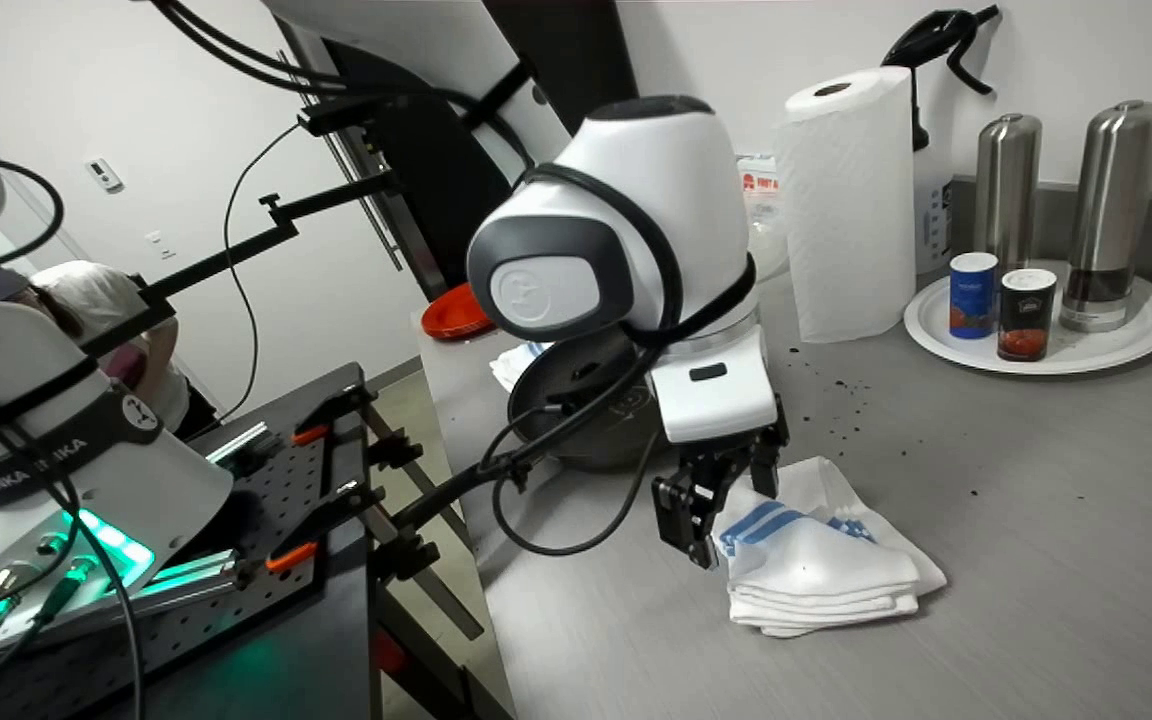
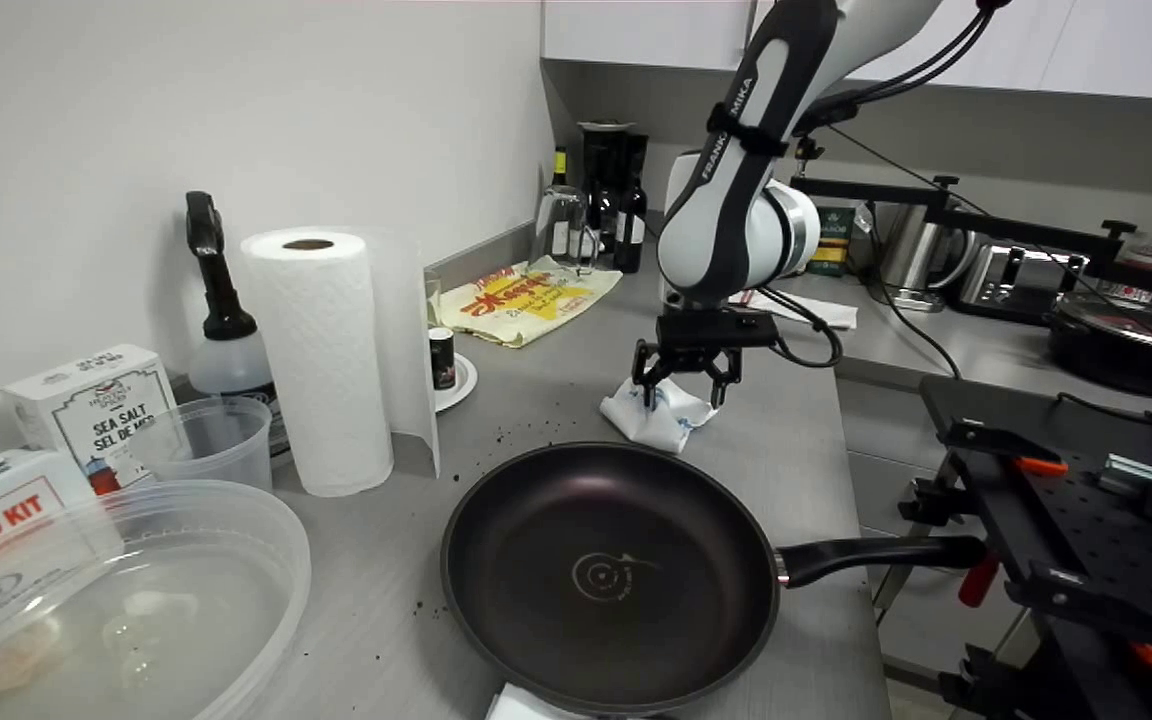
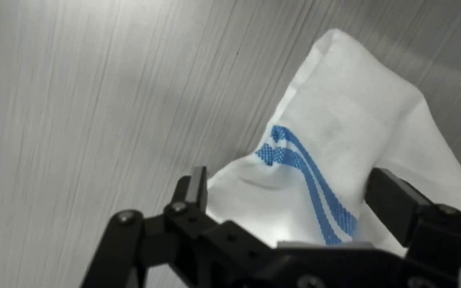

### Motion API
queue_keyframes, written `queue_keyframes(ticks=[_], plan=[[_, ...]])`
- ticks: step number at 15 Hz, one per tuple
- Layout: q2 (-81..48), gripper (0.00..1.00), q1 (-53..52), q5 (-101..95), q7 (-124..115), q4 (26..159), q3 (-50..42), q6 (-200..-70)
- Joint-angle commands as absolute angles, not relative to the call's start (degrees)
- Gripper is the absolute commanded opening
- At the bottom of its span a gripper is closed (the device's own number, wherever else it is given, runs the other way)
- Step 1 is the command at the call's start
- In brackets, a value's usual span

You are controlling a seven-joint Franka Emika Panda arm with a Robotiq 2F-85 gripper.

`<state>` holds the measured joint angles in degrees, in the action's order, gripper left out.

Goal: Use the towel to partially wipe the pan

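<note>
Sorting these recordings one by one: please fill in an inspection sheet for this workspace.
Surface: gray counter, dark specks scattered near the paper towel roll.
Job's things: folded blue-striped white towel on the counter; dark pan, handle pointing toward the counter's edge.
Clutter: spray bottle, first-aid box, large clear tub, plate with small containers.
Gripper: open, at the towel; contact unclear.
Cables: black cable wrapped around the arm.
Surroundings: toaster and kettle; partly hidden person in the background.

The towel [image 3: 334, 136] is cloth, the pan [image 2: 626, 560] smooth, the counter [image 3: 106, 132] brushed-looking.
</note>
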<state>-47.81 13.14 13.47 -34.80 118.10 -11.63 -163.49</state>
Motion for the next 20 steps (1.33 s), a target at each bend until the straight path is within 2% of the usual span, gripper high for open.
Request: queue_keyframes(ticks=[1, 7, 8, 9, 10, 16, 19, 20], plan=[[-52.22, 1.0, 13.75, 16.2, -31.38, 114.27, -10.74, -164.96], [-54.57, 0.98, 14.1, 17.11, -29.14, 111.64, -10.38, -164.85], [-54.67, 0.74, 14.33, 17.24, -28.6, 111.41, -10.16, -164.8], [-54.76, 0.74, 14.44, 17.42, -28.09, 111.21, -10.06, -164.79], [-54.78, 0.68, 14.56, 17.63, -27.61, 111.07, -9.93, -164.7], [-54.59, 0.22, 15.72, 18.54, -25.49, 110.26, -8.78, -164.54], [-54.3, 0.03, 16.12, 18.71, -24.92, 110.24, -8.51, -164.3], [-54.32, 0.06, 16.18, 18.7, -24.81, 110.24, -8.48, -164.32]])
